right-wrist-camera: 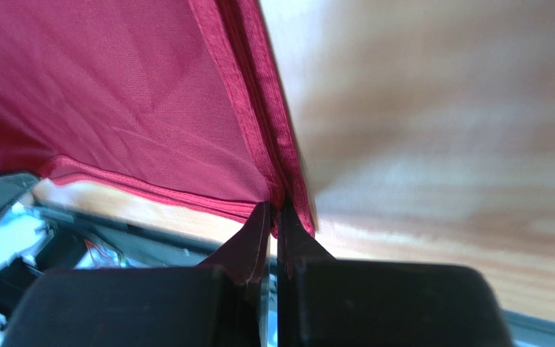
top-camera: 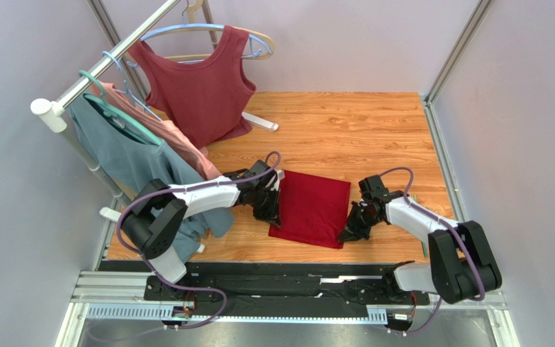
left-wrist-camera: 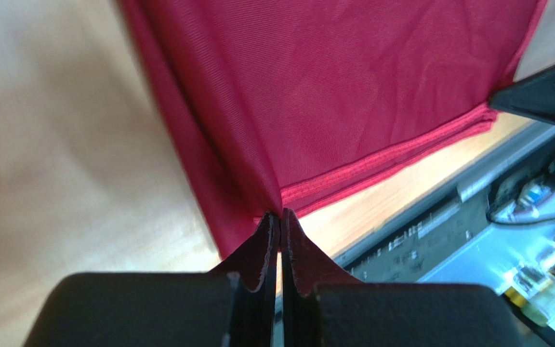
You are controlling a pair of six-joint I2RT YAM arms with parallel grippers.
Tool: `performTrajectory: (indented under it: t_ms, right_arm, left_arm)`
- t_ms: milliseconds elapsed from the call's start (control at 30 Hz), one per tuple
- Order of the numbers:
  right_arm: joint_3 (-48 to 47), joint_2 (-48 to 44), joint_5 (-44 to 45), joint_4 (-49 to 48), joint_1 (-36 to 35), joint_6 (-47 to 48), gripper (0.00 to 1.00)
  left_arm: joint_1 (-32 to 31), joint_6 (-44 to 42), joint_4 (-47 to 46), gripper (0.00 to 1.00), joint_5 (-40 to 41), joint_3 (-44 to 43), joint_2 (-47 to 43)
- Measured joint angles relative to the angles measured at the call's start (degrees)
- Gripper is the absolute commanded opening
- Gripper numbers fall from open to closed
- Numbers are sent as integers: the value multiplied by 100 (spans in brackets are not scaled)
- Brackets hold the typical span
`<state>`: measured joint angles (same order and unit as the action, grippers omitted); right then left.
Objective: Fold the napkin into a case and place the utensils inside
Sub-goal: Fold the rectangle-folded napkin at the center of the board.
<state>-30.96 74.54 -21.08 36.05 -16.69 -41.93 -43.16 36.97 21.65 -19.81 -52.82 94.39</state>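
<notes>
**A:** Start from above. Where is the napkin?

**B:** The napkin lies on the wooden desk between the two arms, close to the desk's near edge. The left hand sits at its left edge. The right hand sits at its near right corner.

**A:** What else is there?

**B:** At the back left is a clothes rail. On hangers it carries a maroon sleeveless top, a pink garment and a grey-blue garment.

**A:** And the left wrist view?

**B:** The left hand is clenched, its fingertips meeting on a corner of the napkin. The cloth fans up and away from the pinch. Its hemmed edge runs off to the right, just inside the desk's near edge.

**A:** The right wrist view?

**B:** It shows much the same. The right hand is clamped tight on a corner of the napkin. Two hemmed edges climb side by side from the pinch, so the cloth is doubled there. The desk to the right is blurred.
</notes>
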Motion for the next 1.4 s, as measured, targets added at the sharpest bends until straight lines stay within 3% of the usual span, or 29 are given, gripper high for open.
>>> performTrajectory:
  t_ms: [267,567,933,1400]
  right_arm:
    - [-1624,1158,789,-74,313,501,0]
    - [-3359,870,1220,682,376,931,0]
    - [-3652,479,1158,1325,376,1027,0]
    - [-2225,356,748,907,376,890,0]
  left_arm:
    - [107,-514,675,0,802,-2153,1102]
    - [396,-1023,1403,0,1290,-3705,756]
    - [387,-1049,1692,0,1263,-3187,240]
    - [367,-953,1314,0,1025,-1895,111]
